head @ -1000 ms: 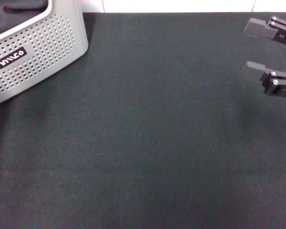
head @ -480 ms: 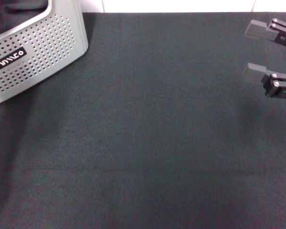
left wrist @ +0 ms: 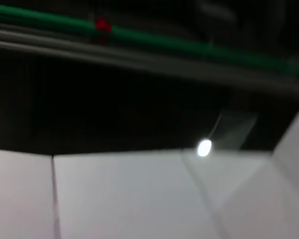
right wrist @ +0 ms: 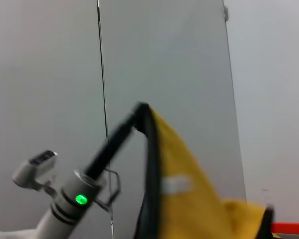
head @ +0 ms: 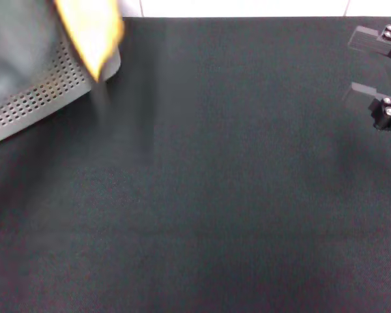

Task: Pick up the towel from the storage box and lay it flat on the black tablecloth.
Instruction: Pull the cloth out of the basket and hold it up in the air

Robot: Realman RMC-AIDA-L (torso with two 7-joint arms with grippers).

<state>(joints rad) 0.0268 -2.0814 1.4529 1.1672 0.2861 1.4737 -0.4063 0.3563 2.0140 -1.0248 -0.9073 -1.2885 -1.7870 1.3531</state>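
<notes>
Head view: the towel (head: 91, 32) hangs at the upper left, motion-blurred, its yellow face outward and a grey mass to its left, tapering to a point over the near corner of the storage box (head: 49, 98); it is lifted clear of the box interior as far as can be told, lower tip above the box rim. The left tool is not visible in this view; presumably it is above the frame, carrying the towel. The black tablecloth (head: 215, 195) covers the whole surface in front of the robot. The right tool (head: 363, 68) sits at the far right edge, fingers spread apart, holding nothing, well apart from the towel.

Left wrist view: only a white wall, a dark band and a green line; no fingers, no towel; tool state not readable here.

Right wrist view: the left tool (right wrist: 139, 112) seen from afar, closed on the top corner of the towel; yellow face and black hem hang down from it.

Risks, as judged: a single-corner pinch means the cloth hangs bunched; set down as is, it may land folded rather than flat; the trailing tip could snag the box rim as it moves across; a fast swing could pull the hem out of the grip.
</notes>
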